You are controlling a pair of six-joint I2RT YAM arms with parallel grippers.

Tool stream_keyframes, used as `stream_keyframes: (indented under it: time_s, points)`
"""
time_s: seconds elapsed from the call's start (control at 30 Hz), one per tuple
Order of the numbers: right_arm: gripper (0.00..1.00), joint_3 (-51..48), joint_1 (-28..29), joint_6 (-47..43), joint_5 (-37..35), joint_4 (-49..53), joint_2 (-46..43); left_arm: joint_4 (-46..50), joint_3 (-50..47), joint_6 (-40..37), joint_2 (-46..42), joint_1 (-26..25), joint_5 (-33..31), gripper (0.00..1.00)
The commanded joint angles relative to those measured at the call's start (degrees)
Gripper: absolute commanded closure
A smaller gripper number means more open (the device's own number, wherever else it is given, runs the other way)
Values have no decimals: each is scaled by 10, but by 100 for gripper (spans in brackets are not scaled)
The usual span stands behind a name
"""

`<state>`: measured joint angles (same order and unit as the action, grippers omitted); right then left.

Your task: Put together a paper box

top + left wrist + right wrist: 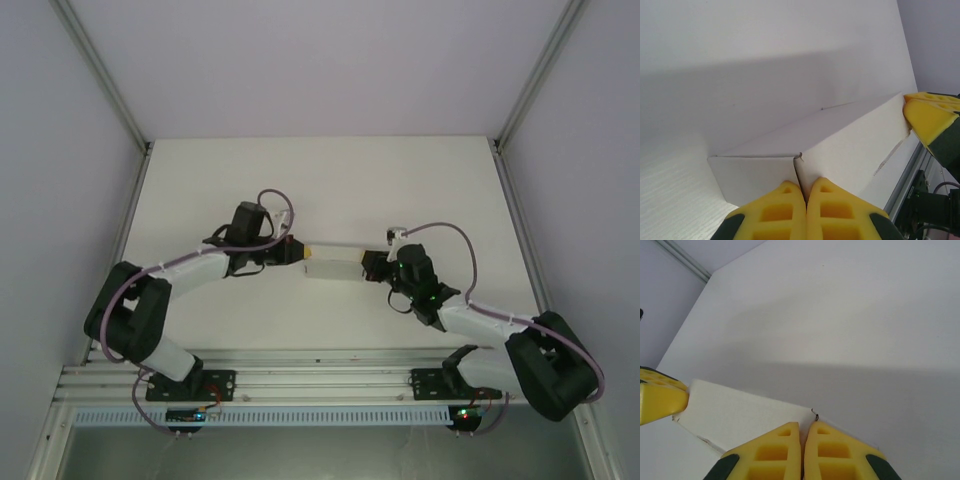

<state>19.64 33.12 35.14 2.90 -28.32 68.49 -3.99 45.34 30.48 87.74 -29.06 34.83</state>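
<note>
The paper box (335, 258) is a long white folded card piece held between both arms above the middle of the table. My left gripper (303, 253) is shut on its left end. In the left wrist view the yellow fingertips (785, 197) pinch a thin card edge of the paper box (850, 140), and the right gripper's yellow finger (930, 120) shows at the far end. My right gripper (372, 264) is shut on the right end. In the right wrist view its gripper (803, 429) clamps the corner of the paper box (740, 415).
The white table (320, 180) lies between two pale side walls with metal posts. An aluminium rail (320, 375) with both arm bases runs along the near edge. In the right wrist view the table's far corner and a wall rail (685, 260) appear.
</note>
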Motion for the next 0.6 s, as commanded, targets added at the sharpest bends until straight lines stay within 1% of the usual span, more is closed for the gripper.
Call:
stream_keyframes:
  time_s: [0.0,0.03,0.07,0.13,0.17,0.2,0.23,0.27,0.3,0.33,0.4,0.43,0.5,0.53,0.57]
  points:
    - [89,-27,6,-16,26,169,21,75,-25,-34,36,-24,-49,99]
    - [86,-15,7,-14,26,191,18,85,-15,-36,34,-24,-50,95]
    - [83,-4,6,-17,27,208,15,94,-5,-36,32,-25,-51,87]
    - [76,25,7,-17,13,245,8,120,22,-38,31,-26,-57,80]
    - [73,39,8,-17,11,263,4,129,35,-40,31,-26,-59,74]
    - [70,56,8,-18,11,288,0,141,49,-40,30,-27,-63,71]
    - [69,70,7,-18,12,310,-4,150,62,-43,30,-26,-64,68]
    - [66,82,6,-10,13,325,-7,157,76,-45,29,-26,-65,59]
    - [63,97,2,-12,10,337,-10,168,89,-48,30,-26,-64,54]
    - [63,109,-1,-14,9,343,-12,177,103,-55,31,-27,-60,51]
    - [63,135,-8,-19,16,352,-13,198,128,-65,30,-26,-61,35]
    - [61,147,-11,-26,22,356,-12,209,141,-69,28,-26,-69,29]
    - [52,172,-17,-33,33,366,-7,229,162,-76,23,-25,-85,13]
    - [52,183,-20,-39,38,371,-4,236,171,-80,19,-24,-90,1]
    - [51,192,-21,-44,46,372,-2,242,178,-83,14,-23,-94,0]
